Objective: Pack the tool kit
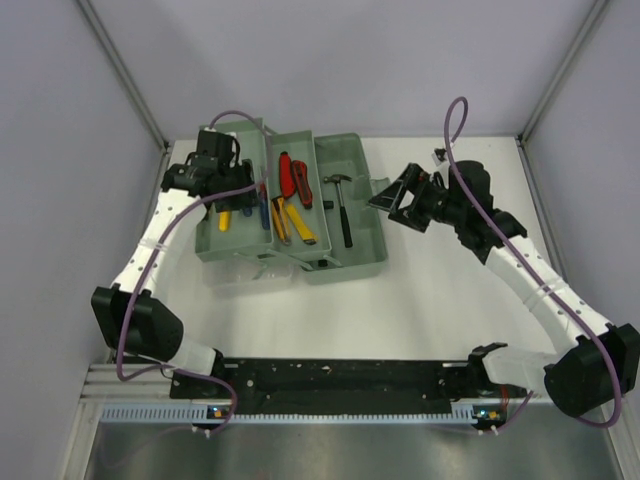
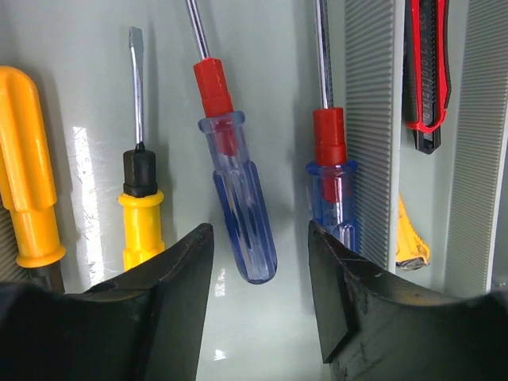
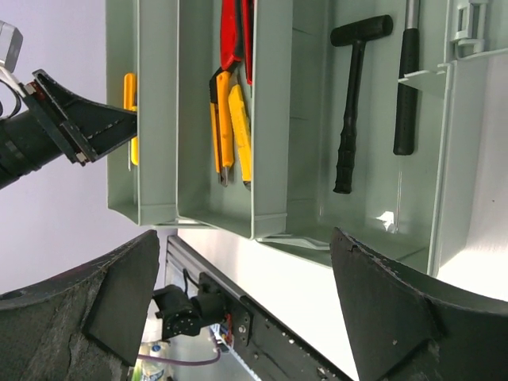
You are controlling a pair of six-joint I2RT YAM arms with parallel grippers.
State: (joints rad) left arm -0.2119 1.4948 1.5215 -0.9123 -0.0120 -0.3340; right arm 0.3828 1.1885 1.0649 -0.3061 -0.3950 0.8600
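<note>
Left tool [image 2: 259,234] hides slotted screwdriver's [image 2: 141,214] handle end.

Grey-green toolbox [image 1: 365,255] open; blue-handled screwdrivers [image 2: 238,214] in tray [image 1: 235,245], black hammer [image 3: 349,119] inside

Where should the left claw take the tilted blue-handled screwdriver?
By the fat blue handle, from straight above, the left claw closing across its width. It lies flat on the tray floor, slightly tilted, with a gap on each side for a finger.
</note>
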